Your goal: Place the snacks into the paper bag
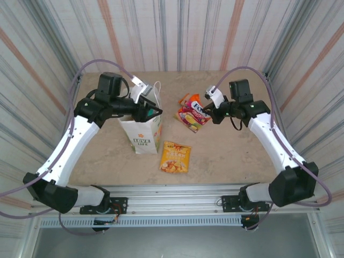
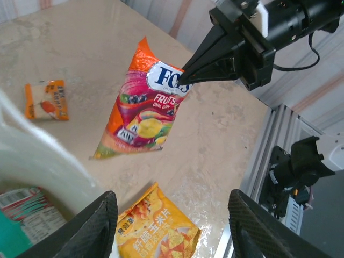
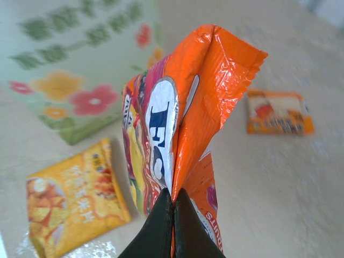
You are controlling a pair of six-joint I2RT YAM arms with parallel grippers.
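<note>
- Three packets are outside the paper bag (image 1: 141, 134). An orange candy packet (image 1: 194, 115) is held in the air at centre right of the top view. A yellow chip packet (image 1: 175, 157) lies flat on the bench (image 1: 226, 156) at lower centre. A small orange packet (image 2: 45, 100) lies flat at the left of the left wrist view.
- The right claw (image 3: 173, 215) is pinching one edge of the candy packet near the logo. The packet hangs tilted, clear of the bench.
- The left claw (image 2: 172, 226) is spread with nothing between its fingers. It is at the bag mouth, left of centre in the top view.
- Step in hand, as judged: carry the candy packet leftward to the left claw and hand it over, for that claw to put in the bag. Keep it above the rim, lead with the hanging end, and release once the left claw has hold of the packet.
- Edges: the rim and the handles (image 1: 156, 88) stand upright, and the left claw takes up part of the mouth. Approach from the free right side.
- Open room: the bench between candy packet and bag is bare. The chip packet lies lower in the frame, off the direct path.
</note>
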